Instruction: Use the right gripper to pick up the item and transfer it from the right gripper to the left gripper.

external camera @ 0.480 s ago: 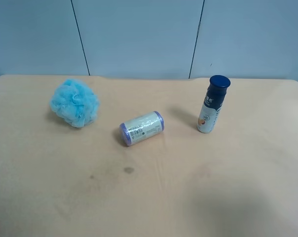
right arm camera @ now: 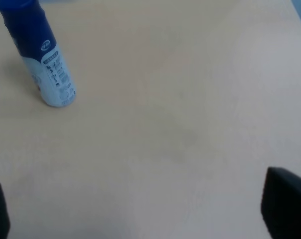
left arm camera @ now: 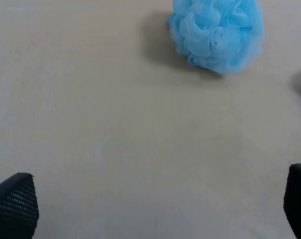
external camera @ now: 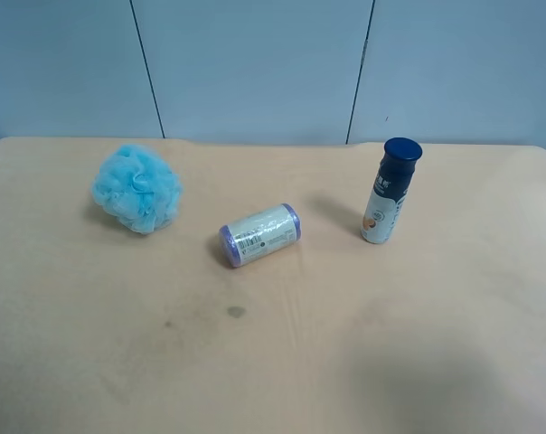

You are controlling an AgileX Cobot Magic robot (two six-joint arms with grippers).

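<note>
Nearest the right wrist camera, only the 2 dark fingertips of the right gripper (right arm camera: 140, 214) show. Its jaws are spread wide with nothing between them, and the rest of the claw is cut off. The left gripper (left arm camera: 155, 206) looks the same: jaws wide apart, empty, over bare bench (external camera: 390, 362). Neither arm appears in the exterior high view. There, past 2 faint stains (external camera: 235, 312), a purple-ended roll (external camera: 259, 234) lies on its side. The bottle (external camera: 387, 194) stands upright on its base between 2 and 3 o'clock from the roll, well apart from it and untouched. A fluffy blue sponge (external camera: 136, 188) sits at about 10 o'clock from the roll. The bottle looks rigid and probably light, with a smooth, likely slippery label. It is tall on a narrow base, so a sideways nudge could tip it. A squeeze across the labelled body just below the cap seems best, leaving 1 end free for the left gripper. How full it is cannot be told, the lettering is too small to read, and the right wrist view cuts off the top of its cap.
</note>
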